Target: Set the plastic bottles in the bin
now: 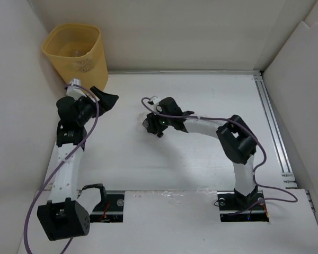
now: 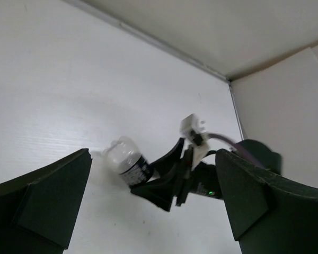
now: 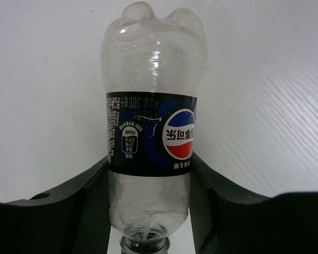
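One clear plastic bottle [image 3: 151, 143] with a black and blue label sits between the fingers of my right gripper [image 3: 151, 182], which is shut on it, neck toward the wrist. In the top view the right gripper [image 1: 155, 124] holds this bottle [image 1: 148, 123] near the middle of the table. The left wrist view also shows the bottle [image 2: 128, 161]. My left gripper [image 1: 107, 98] is open and empty, just right of the base of the yellow-orange bin [image 1: 77, 50] at the far left corner. Its dark fingers [image 2: 42, 206] frame the left wrist view. No other bottles are in view.
White walls close in the table on the left, back and right. An aluminium rail [image 1: 270, 116] runs along the right side of the table. Purple cables [image 1: 93, 119] hang off both arms.
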Tool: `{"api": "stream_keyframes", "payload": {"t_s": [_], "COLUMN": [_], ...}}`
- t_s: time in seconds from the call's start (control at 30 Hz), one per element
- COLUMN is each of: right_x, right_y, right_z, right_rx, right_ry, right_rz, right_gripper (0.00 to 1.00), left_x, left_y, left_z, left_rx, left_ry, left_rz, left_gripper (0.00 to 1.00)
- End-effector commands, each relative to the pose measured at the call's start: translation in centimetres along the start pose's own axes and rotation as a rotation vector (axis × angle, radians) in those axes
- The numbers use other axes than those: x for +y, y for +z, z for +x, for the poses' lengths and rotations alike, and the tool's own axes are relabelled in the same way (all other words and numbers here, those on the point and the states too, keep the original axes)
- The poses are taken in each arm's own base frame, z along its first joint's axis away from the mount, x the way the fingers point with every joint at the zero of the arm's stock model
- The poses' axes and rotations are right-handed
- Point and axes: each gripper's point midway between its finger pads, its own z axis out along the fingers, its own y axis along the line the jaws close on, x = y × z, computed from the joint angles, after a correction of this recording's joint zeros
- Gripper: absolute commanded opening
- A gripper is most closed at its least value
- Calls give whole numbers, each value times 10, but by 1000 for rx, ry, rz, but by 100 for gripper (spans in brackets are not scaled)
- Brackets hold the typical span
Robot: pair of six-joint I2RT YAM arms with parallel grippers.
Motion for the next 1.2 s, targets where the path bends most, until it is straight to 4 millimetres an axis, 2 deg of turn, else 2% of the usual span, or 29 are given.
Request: {"api": "stream_keyframes", "payload": {"t_s": [0.0, 0.03, 0.07, 0.1, 0.13, 0.17, 0.2, 0.27, 0.3, 0.33, 0.37, 0.4, 0.53, 0.57, 0.6, 0.63, 0.7, 0.77, 0.8, 0.83, 0.87, 0.9, 0.97, 1.0, 1.03, 1.1, 1.13, 1.17], "right_x": [4, -1, 11, 15, 16, 25, 24, 31, 38, 45, 48, 54, 70, 76, 81, 84, 81, 78, 78, 69, 64, 62, 50, 50, 42, 16, 6, -13], "right_y": [-57, -64, -85, -96, -106, -120, -128, -140, -153, -158, -161, -174, -195, -196, -199, -201, -203, -204, -207, -208, -208, -205, -205, -205, -206, -204, -207, -213], "right_z": [-74, -65, -80, -82, -85, -88, -90, -88, -97, -95, -92, -101, -110, -106, -108, -109, -112, -112, -115, -118, -119, -118, -122, -122, -124, -112, -109, -110], "right_rx": [-260, -272, -331, -358, -384, -424, -444, -457, -485, -488, -485, -527, -582, -577, -582, -598, -609, -617, -628, -641, -645, -640, -648, -648, -658, -602, -592, -602], "right_ry": [65, 79, 69, 71, 90, 80, 74, 60, 44, 21, 17, -7, -47, -66, -56, -63, -53, -44, -45, -33, -30, -22, -15, -14, -5, 49, 56, 60], "right_rz": [-22, -25, -59, -101, -121, -151, -159, -185, -202, -233, -245, -263, -320, -360, -387, -406, -404, -384, -377, -346, -336, -326, -304, -304, -278, -185, -141, -69], "right_gripper": [0, 0, 0, 0, 0, 0, 0, 0, 0, 0, 0, 0, 0, 0, 0, 0, 0, 0, 0, 0, 0, 1, 20, 53, 93, 95, 97, 97], "left_x": [-16, -31, -38, -37, -61, -66, -74, -87, -91, -96, -105, -113, -131, -141, -143, -147, -153, -158, -160, -160, -161, -162, -170, -172, -174, -176, -177, -174], "left_y": [20, 26, 31, 41, 45, 49, 54, 61, 62, 65, 67, 68, 76, 74, 75, 74, 74, 74, 72, 72, 71, 70, 69, 69, 72, 75, 79, 85], "left_z": [21, 40, 46, 52, 66, 76, 74, 89, 91, 90, 98, 100, 106, 101, 107, 105, 109, 112, 114, 114, 115, 116, 107, 105, 94, 80, 62, 56], "left_rx": [56, 107, 120, 121, 149, 169, 146, 178, 180, 165, 187, 191, 201, 189, 204, 198, 214, 231, 242, 244, 252, 259, 245, 244, 210, 169, 132, 131], "left_ry": [-37, -42, -36, -35, -27, -33, -21, -57, -66, -60, -68, -64, -67, -92, -99, -96, -105, -103, -102, -111, -111, -110, -107, -107, -100, -85, -68, -60], "left_rz": [83, 114, 120, 88, 139, 138, 150, 177, 190, 206, 219, 238, 271, 308, 324, 344, 357, 373, 384, 383, 390, 397, 411, 412, 385, 353, 319, 299], "left_gripper": [100, 100, 100, 100, 100, 100, 100, 100, 100, 100, 100, 100, 100, 100, 100, 100, 99, 77, 64, 49, 24, 16, 7, 0, 0, 0, 0, 0]}}
